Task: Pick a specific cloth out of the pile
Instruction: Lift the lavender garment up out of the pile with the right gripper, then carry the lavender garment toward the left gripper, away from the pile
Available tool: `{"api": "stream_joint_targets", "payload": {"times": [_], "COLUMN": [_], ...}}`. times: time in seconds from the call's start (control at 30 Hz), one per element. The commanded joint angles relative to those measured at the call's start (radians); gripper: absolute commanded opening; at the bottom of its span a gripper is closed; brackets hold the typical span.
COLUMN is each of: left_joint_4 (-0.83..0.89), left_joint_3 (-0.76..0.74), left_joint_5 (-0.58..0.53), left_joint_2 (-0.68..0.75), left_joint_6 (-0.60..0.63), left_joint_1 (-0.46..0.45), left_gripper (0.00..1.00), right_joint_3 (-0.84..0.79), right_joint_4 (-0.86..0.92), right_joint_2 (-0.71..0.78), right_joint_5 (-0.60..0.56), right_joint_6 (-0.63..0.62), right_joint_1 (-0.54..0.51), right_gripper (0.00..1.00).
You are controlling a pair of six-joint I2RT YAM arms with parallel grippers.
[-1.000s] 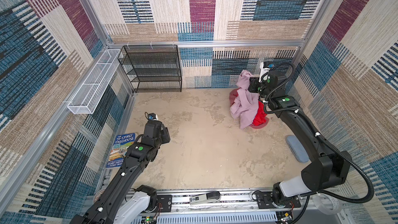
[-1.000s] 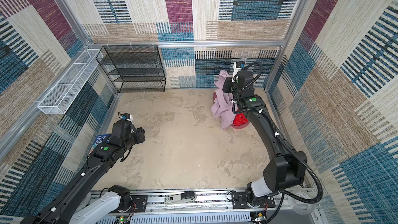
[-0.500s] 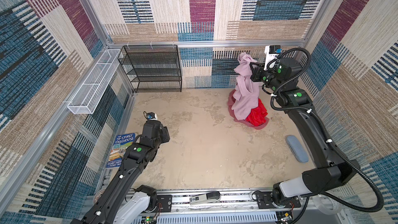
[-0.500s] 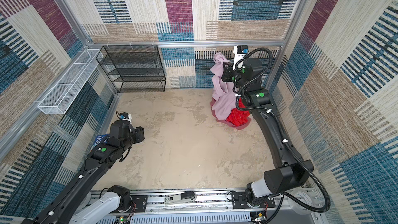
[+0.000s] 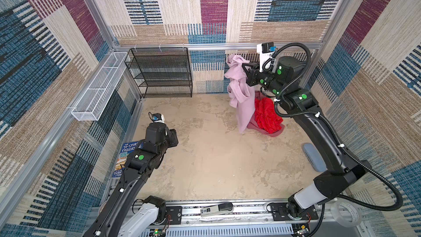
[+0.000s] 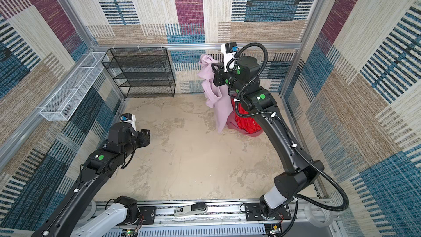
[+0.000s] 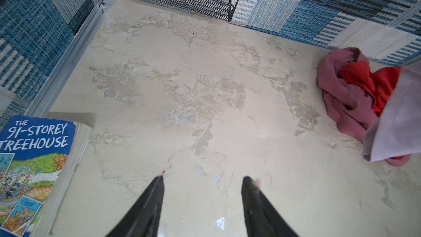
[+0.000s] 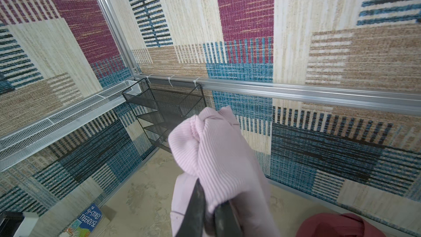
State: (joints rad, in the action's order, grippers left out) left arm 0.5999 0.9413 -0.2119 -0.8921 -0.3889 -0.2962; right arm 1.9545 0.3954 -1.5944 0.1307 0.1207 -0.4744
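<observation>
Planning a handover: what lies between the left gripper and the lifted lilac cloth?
Only bare tabletop separates left gripper and cloth, as both top views show.

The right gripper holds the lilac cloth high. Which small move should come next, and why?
Probably carry the cloth, clamped in the right gripper, sideways toward the middle of the table: its lower end hangs right beside the pile, so this should clear it.
</observation>
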Motion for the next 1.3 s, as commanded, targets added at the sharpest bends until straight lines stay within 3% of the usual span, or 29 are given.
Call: {"api": "stream_joint_targets", "payload": {"times": [0.0, 0.67, 1.27], "left_joint_4": [0.069, 0.366, 0.475], "left_joint_3": [0.032, 0.159, 0.186], "left_joint_5": [-0.016, -0.079, -0.116], "left_joint_2": [0.007, 0.22, 0.333], "left_joint_6": [0.031, -0.035, -0.06], "left_joint_1": [0.0, 0.001, 0.0], "left_gripper": [0.58, 0.6, 0.6], "right_joint_3": [0.066, 0.142, 0.132], "right_joint_4": [0.004, 0.011, -0.043], "right_joint_2": [-0.026, -0.138, -0.262], "right_joint_5": [0.005, 0.111, 0.189], "right_joint_6": [-0.034, -0.068, -0.029], "right_joint_1": [-0.034, -0.29, -0.523], "right_gripper": [0.0, 0.0, 0.0]}}
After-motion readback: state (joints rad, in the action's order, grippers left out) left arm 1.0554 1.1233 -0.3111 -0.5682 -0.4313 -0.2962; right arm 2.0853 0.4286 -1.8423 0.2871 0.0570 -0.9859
